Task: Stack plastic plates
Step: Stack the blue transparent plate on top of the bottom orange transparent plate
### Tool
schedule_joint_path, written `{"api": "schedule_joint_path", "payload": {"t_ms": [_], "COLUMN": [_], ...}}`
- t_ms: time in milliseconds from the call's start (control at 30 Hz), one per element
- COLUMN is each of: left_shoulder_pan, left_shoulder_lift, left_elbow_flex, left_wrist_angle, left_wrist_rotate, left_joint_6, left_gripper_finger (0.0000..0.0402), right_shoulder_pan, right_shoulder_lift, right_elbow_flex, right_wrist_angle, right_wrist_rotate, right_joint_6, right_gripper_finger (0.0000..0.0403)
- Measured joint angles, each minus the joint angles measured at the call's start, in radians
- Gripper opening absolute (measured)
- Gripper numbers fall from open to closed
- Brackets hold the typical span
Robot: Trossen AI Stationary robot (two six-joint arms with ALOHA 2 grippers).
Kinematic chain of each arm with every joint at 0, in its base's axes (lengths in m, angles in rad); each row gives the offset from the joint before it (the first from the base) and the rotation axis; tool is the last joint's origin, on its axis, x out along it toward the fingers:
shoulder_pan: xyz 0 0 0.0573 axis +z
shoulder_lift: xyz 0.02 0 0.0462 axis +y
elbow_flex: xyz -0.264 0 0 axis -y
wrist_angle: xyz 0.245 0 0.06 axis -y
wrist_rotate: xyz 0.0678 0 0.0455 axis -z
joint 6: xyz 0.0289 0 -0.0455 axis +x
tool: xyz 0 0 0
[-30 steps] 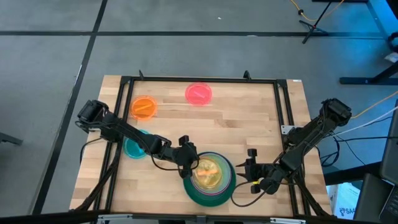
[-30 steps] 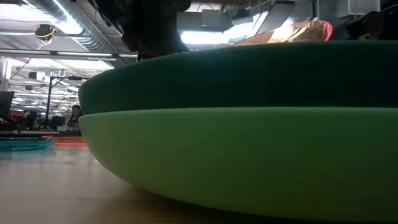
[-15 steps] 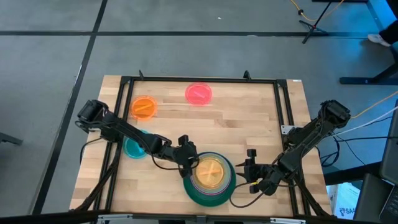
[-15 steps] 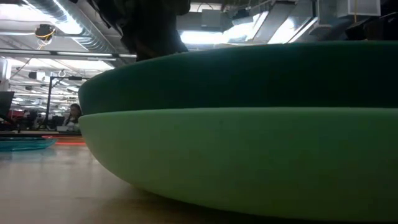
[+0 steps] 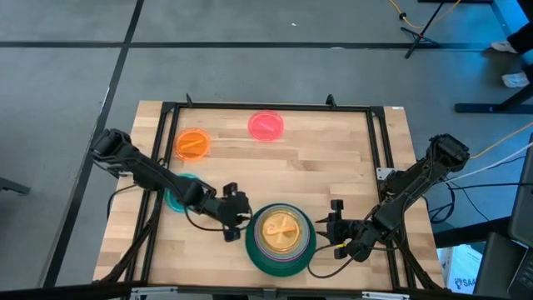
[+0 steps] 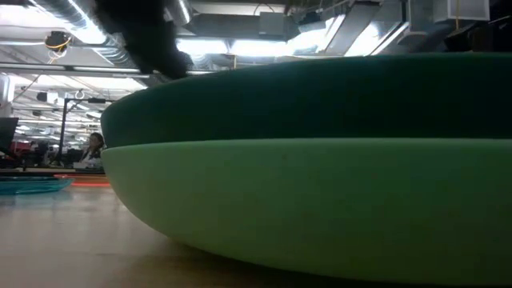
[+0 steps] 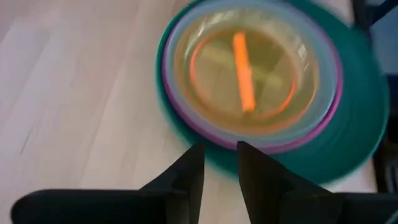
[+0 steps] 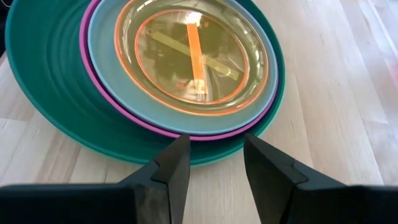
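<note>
A stack stands at the table's near middle: a mint plate (image 6: 320, 200) at the bottom, then dark green (image 5: 260, 257), magenta (image 8: 99, 59), grey-blue (image 8: 109, 37), and a translucent orange plate (image 5: 281, 229) lying flat on top. My left gripper (image 5: 241, 215) is just left of the stack, open by a narrow gap and empty (image 7: 221, 162). My right gripper (image 5: 326, 225) is just right of the stack, open and empty (image 8: 216, 155). Another orange plate (image 5: 192, 143), a pink-red plate (image 5: 266, 125) and a teal plate (image 5: 176, 198), partly under the left arm, lie flat on the table.
A black metal frame (image 5: 266, 107) borders the wooden table top on its far, left and right sides. Bare wood (image 5: 325, 158) lies between the stack and the far plates. Cables run along both arms.
The orange plate on top of the stack stood tilted, one edge raised, and now lies flat in the grey-blue plate. My left gripper has drawn back from the stack's left rim toward the table's left edge. The right arm has kept still.
</note>
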Motion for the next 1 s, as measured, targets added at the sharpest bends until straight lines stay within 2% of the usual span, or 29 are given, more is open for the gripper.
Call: {"api": "schedule_joint_path", "payload": {"t_ms": [333, 567, 767, 1000], "left_shoulder_pan": [-0.102, -0.117, -0.084, -0.047], "left_shoulder_lift": [0.011, 0.011, 0.011, 0.012], "left_elbow_flex": [-0.001, -0.007, -0.078, -0.148], "left_wrist_angle": [-0.409, -0.634, -0.655, -0.644], "left_wrist_rotate": [-0.046, -0.042, 0.076, 0.091], "left_joint_6": [-0.346, -0.604, -0.695, -0.724], "left_gripper_finger": [0.0088, 0.0088, 0.0088, 0.0088], "right_shoulder_pan": [0.0, 0.0, 0.0, 0.0], "right_shoulder_lift": [0.0, 0.0, 0.0, 0.0], "right_elbow_flex": [0.0, 0.0, 0.0, 0.0], "right_wrist_angle": [0.0, 0.0, 0.0, 0.0], "right_wrist_rotate": [0.009, 0.026, 0.027, 0.074], "right_joint_6": [0.0, 0.0, 0.0, -0.001], "right_gripper_finger": [0.0143, 0.0143, 0.0143, 0.0143]}}
